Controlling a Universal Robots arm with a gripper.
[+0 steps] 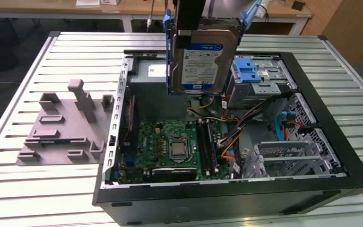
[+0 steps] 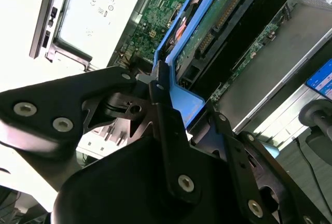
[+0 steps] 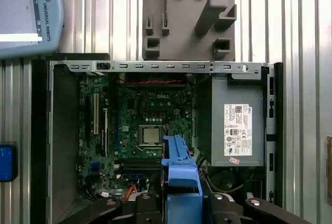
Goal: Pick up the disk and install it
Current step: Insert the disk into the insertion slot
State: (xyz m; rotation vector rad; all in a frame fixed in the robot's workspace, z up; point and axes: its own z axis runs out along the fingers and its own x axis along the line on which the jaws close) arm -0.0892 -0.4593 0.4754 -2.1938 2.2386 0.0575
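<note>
Silver-grey metal edged in blue plastic: the disk (image 1: 203, 61) hangs upright above the open computer case (image 1: 232, 201), and your gripper (image 1: 191, 29) has it pinched by the top of its blue frame (image 1: 168, 52). In the second wrist view the black fingers (image 2: 165, 125) press in from either side of that frame, with no slack showing between them and the plastic.

By the look of things, you are roughly halfway through. The pick-up is done, since the disk is clear of the table and touches nothing of the case. The install is not, because the disk sits in no bay. Inside the case, at its far corner, stands the metal drive cage (image 1: 254, 71) with its blue latch. The disk hangs above the case just beside that cage, over the bundle of cables (image 1: 257, 111).

You see the disk's white-and-blue label face-on in the exterior view, square and unmarked. Its other face, as far as the second wrist view lets you judge, carries a green circuit board with a row of connector pins. It looks rigid and flat.

Within the case lie the green motherboard (image 1: 175, 146) and the grey power supply (image 3: 236, 125) with its white sticker. Beside the case, on the slatted metal table (image 1: 17, 189), rests a grey moulded fixture (image 1: 68, 127).
</note>
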